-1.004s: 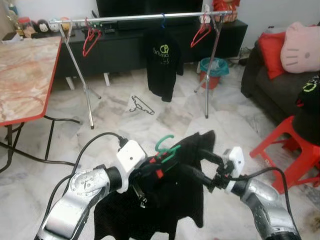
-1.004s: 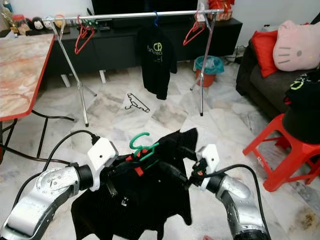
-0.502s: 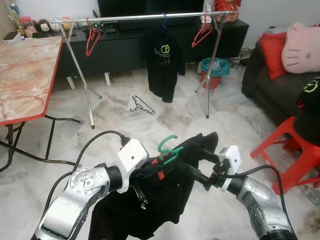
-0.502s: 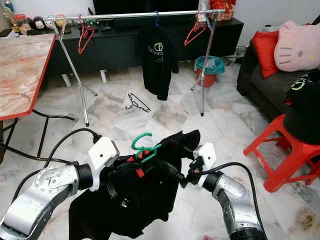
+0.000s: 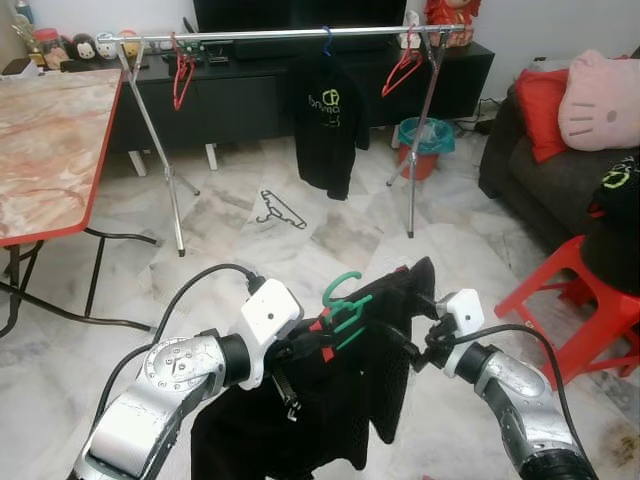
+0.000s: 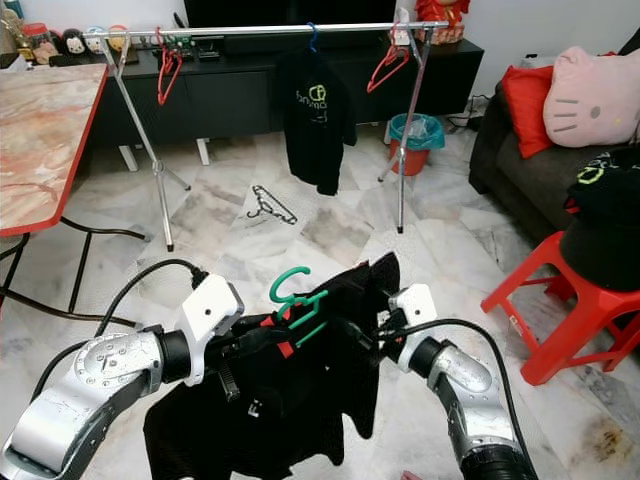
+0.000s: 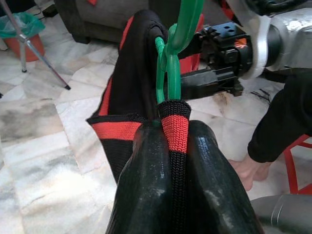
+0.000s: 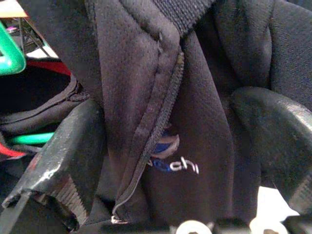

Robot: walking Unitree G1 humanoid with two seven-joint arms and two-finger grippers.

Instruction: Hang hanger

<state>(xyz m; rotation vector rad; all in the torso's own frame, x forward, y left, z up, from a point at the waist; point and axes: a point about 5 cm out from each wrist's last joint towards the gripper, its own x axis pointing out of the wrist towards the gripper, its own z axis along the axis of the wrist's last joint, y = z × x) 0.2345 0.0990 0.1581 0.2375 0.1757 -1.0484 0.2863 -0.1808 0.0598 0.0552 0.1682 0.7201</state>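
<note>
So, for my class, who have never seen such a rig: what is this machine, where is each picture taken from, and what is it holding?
It is a walking humanoid robot with two silver arms. Two pictures come from cameras in its head, looking down; two from cameras on its wrists.

The left gripper is shut on the collar of a black shirt that sits on a green hanger. The right gripper has shirt fabric between its fingers.

Ahead stands a clothes rail carrying another black shirt and red hangers. A black hanger lies on the marble floor.
</note>
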